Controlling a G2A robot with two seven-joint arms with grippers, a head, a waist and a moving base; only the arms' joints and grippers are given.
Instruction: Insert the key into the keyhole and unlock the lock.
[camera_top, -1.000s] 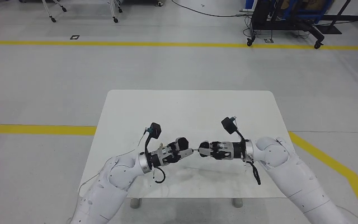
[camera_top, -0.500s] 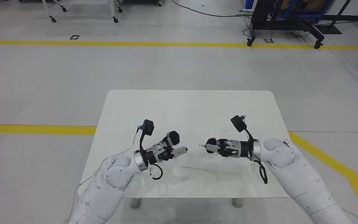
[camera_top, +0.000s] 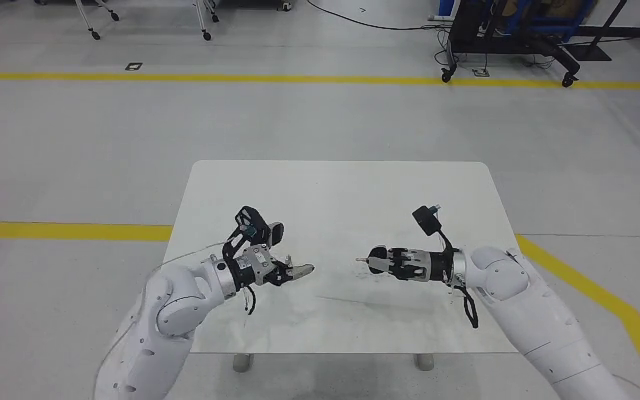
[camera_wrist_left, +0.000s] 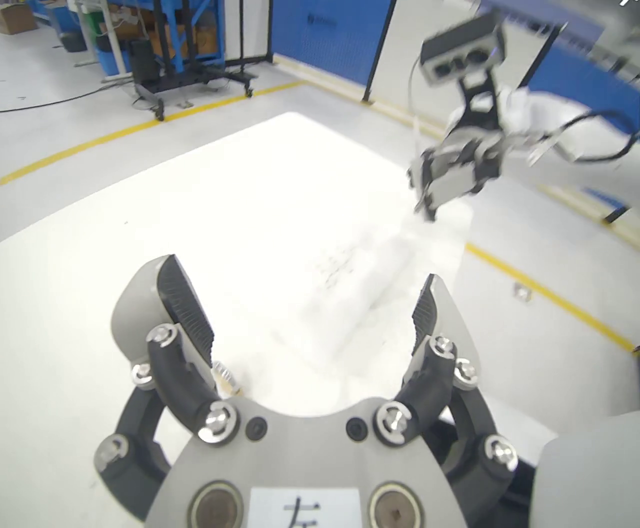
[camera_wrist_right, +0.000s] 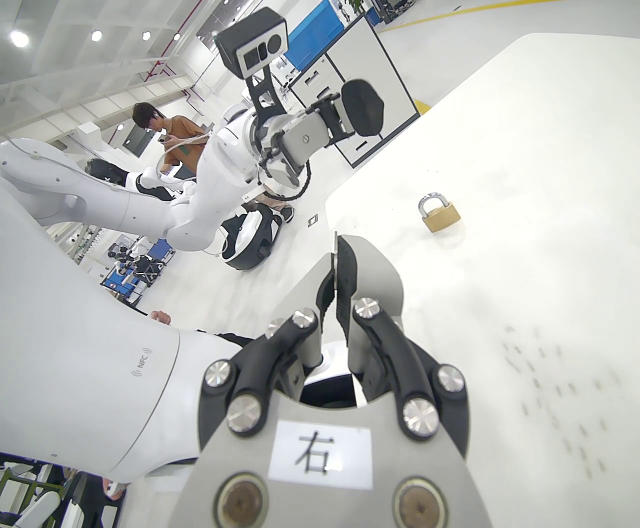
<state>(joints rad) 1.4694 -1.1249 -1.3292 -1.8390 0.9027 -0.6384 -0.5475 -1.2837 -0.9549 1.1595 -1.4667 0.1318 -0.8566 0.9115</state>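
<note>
From the top view I see the left gripper (camera_top: 298, 270) and right gripper (camera_top: 366, 262) facing each other, apart, over the white table (camera_top: 340, 190). My left wrist view shows its jaws spread wide, empty. My right wrist view shows that gripper pinching a thin silver key (camera_wrist_right: 333, 243), while the brass padlock with a silver shackle (camera_wrist_right: 439, 214) lies on the table beyond, apart from both grippers.

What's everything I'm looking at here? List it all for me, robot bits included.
table: one, white, beneath both arms.
padlock: one, brass with a silver shackle, lying on the table ahead of the right end effector, untouched.
key: one, silver, thin blade sticking out of the right end effector.
floor stripes: two, yellow, on the grey floor around the table.
left end effector: one, grey with black pads, open and empty, above the table.
right end effector: one, grey with black pads, shut on the key.
</note>
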